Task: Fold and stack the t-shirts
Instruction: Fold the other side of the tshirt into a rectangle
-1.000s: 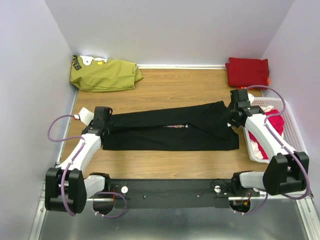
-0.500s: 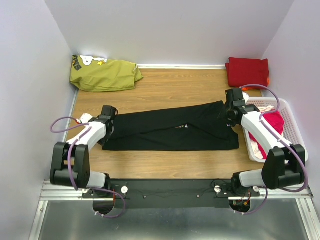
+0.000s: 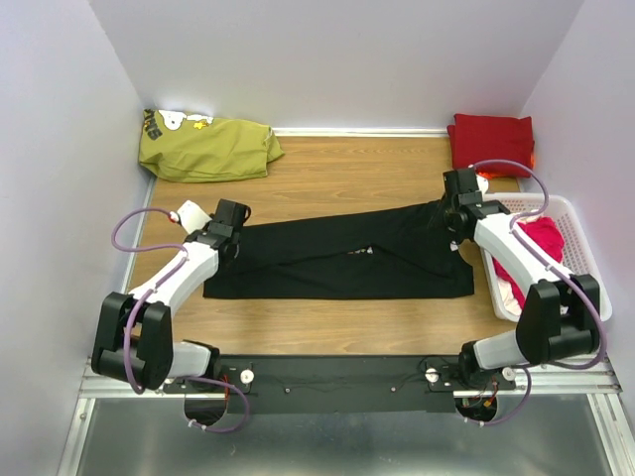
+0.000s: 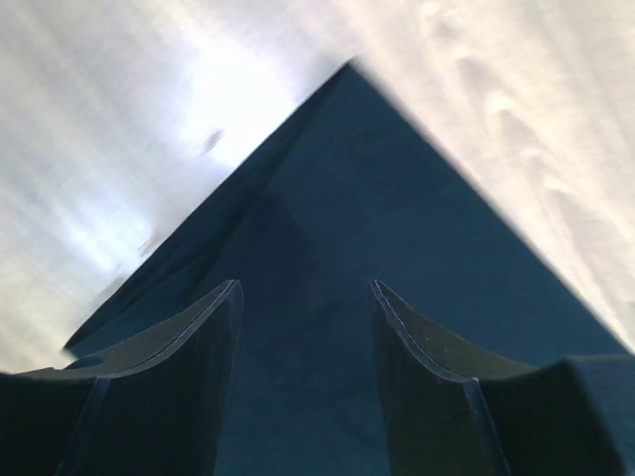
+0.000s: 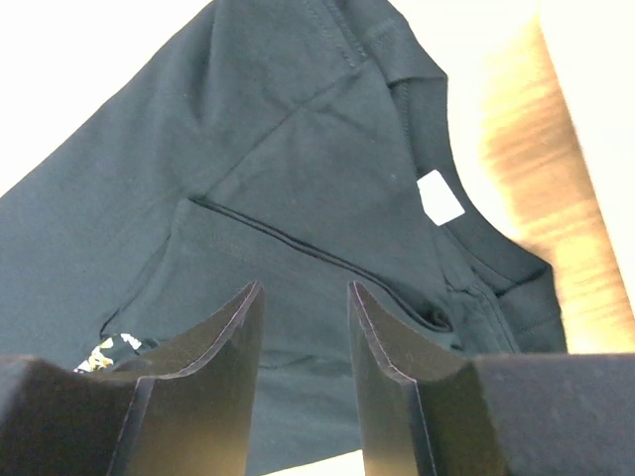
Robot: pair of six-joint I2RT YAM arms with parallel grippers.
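Observation:
A black t-shirt (image 3: 337, 263) lies folded into a long strip across the middle of the table, with a bit of its multicoloured print (image 3: 359, 252) showing at the fold. My left gripper (image 3: 236, 234) is open over the strip's left end. In the left wrist view, my left gripper (image 4: 306, 288) has black cloth (image 4: 357, 198) beneath it, with a corner pointing away. My right gripper (image 3: 448, 220) is open over the far right end. In the right wrist view, my right gripper (image 5: 303, 288) hangs above the collar area, near the white label (image 5: 440, 196). A dark red shirt (image 3: 491, 142) lies folded at the back right.
An olive-green shirt (image 3: 208, 147) with a cartoon print lies bunched at the back left. A white basket (image 3: 575, 238) at the right edge holds bright pink shirts (image 3: 541, 243). White walls close in the left, back and right sides.
My left gripper has moved slightly further right, still over the shirt's left end. My right gripper has moved slightly further back. The shirt lies about as before.

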